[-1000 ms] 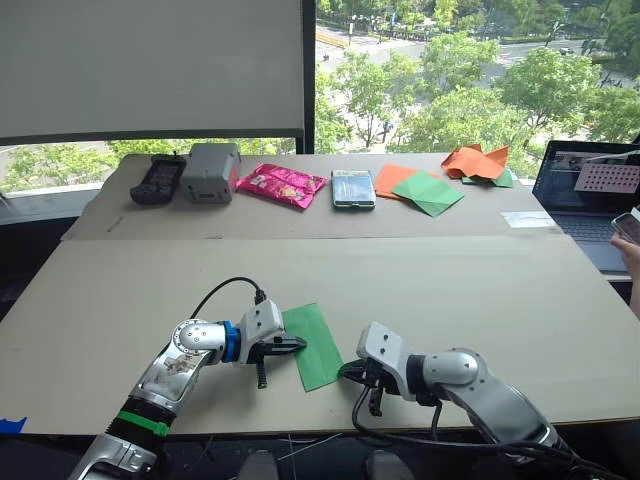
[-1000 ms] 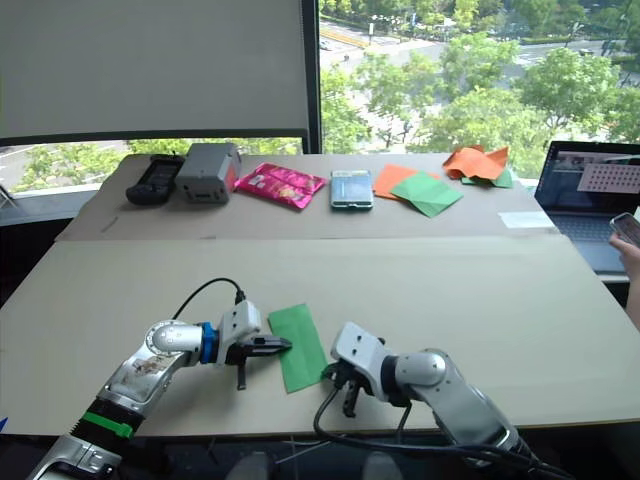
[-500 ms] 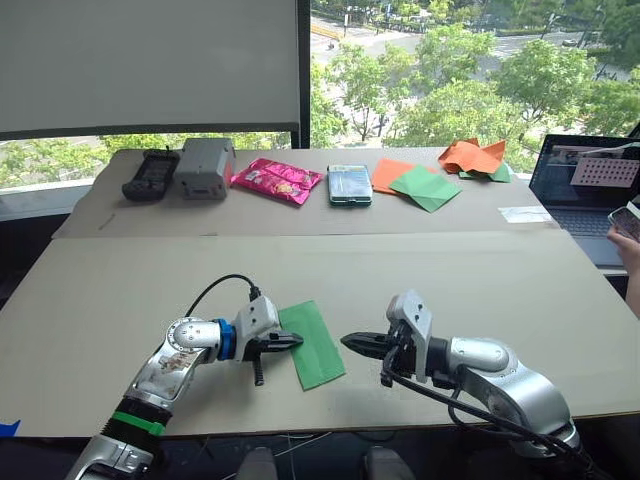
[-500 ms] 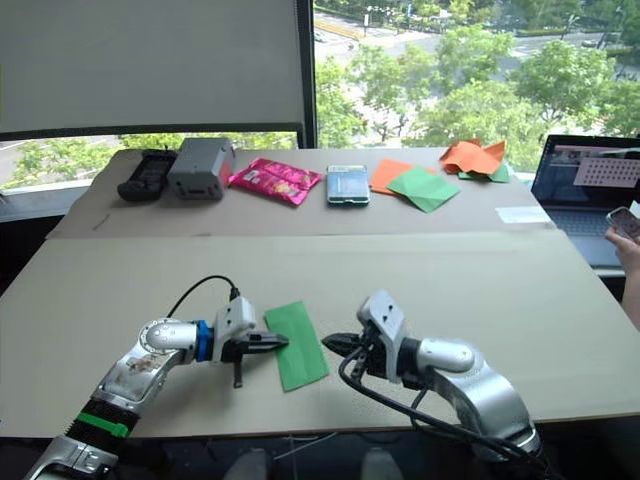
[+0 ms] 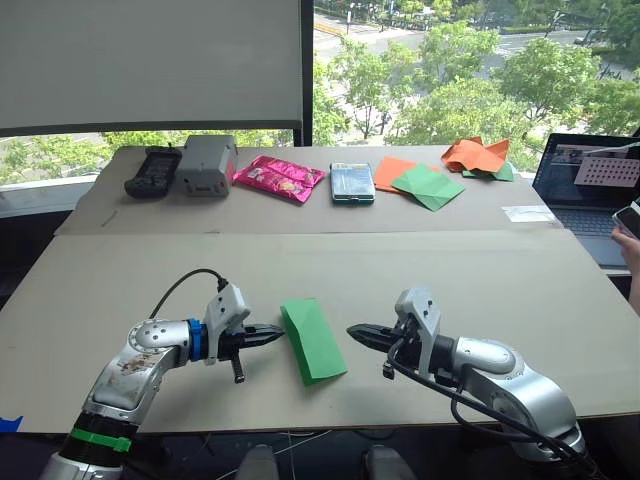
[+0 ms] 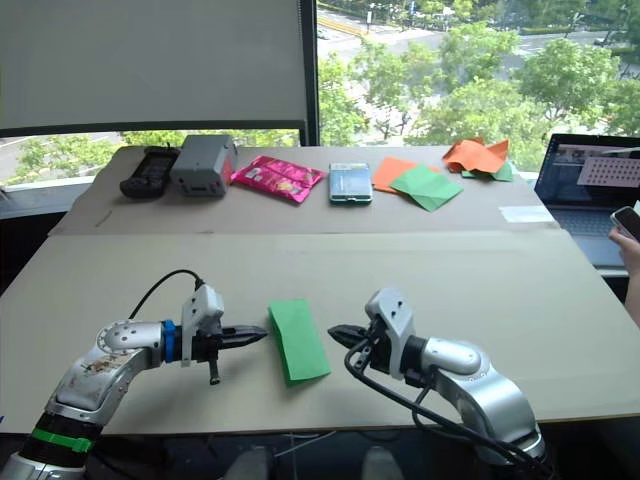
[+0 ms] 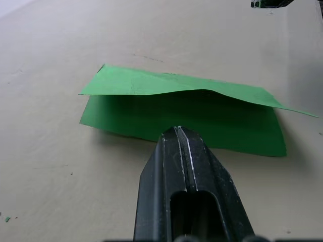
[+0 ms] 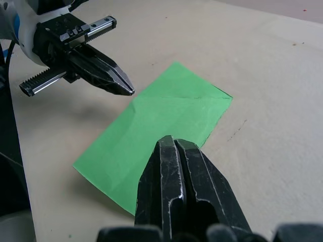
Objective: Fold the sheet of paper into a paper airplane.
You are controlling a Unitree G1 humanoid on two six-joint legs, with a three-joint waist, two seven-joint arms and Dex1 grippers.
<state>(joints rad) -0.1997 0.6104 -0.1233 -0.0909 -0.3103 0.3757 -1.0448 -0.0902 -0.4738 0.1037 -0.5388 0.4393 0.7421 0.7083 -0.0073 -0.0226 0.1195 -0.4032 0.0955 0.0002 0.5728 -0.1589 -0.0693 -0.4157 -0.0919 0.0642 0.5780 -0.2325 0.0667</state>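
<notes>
Lots of room here. My left pincer (image 5: 272,336) and right pincer (image 5: 358,331) point at each other with only the folded sheet of paper (image 5: 312,339) between them, a bare strip of desk (image 5: 420,270) on each side of it. Beyond both tips the desk is open; the clutter, pink packet (image 5: 279,180) and orange sheet (image 5: 392,174), sits well apart at the far edge.

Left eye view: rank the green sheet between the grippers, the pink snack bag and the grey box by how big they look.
1. Green sheet, largest, though it lies nearest the camera.
2. Pink snack bag.
3. Grey box, close to the bag; that ranking is unsure.
</notes>
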